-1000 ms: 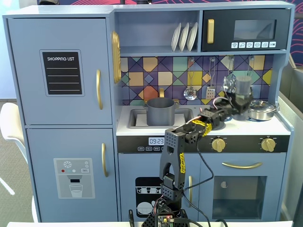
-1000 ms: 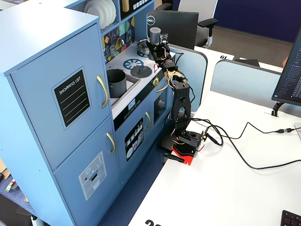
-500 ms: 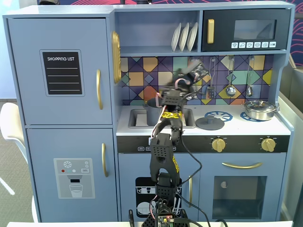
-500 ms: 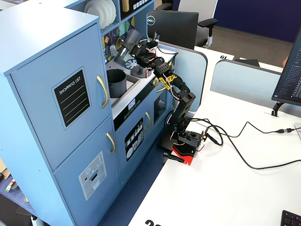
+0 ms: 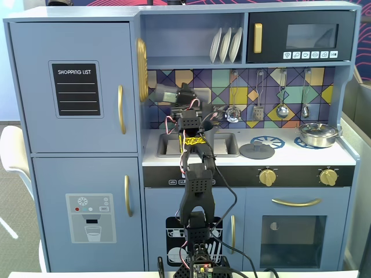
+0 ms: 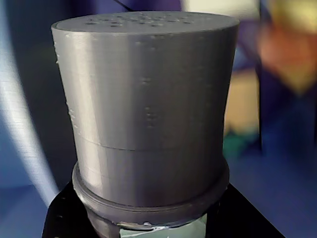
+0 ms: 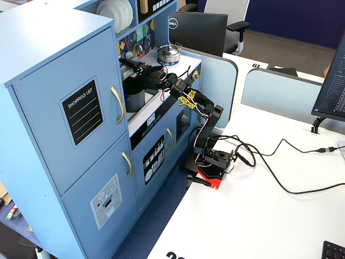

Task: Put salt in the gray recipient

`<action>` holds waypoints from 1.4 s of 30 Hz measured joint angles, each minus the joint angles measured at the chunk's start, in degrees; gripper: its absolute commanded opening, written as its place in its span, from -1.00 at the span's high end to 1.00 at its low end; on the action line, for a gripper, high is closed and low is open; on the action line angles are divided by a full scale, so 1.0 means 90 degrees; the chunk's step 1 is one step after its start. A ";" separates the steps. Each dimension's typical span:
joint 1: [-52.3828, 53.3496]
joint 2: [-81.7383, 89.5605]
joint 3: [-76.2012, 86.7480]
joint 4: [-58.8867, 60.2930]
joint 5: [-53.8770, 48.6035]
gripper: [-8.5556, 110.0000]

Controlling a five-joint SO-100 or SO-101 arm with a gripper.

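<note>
The arm rises from the bottom edge to the sink of the toy kitchen [image 5: 75, 174]. Its gripper [image 5: 174, 94] is closed around the salt [image 5: 164, 92], which lies nearly level, its cap pointing to 9 o'clock. A lid [image 5: 257, 150] and steel pan [image 5: 318, 134] sit at 3 o'clock.

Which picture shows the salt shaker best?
The wrist view: the salt shaker fills it, top holes visible. Both fixed views show it small, held tipped sideways by the hand above the gray pot.
</note>
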 measured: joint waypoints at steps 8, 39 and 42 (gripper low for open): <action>-0.0303 -0.0068 0.0000 -0.0576 0.1729 0.86; 0.0098 -0.0303 0.0127 0.0752 0.2910 0.86; -0.0059 -0.0303 0.0098 0.0039 0.2695 0.86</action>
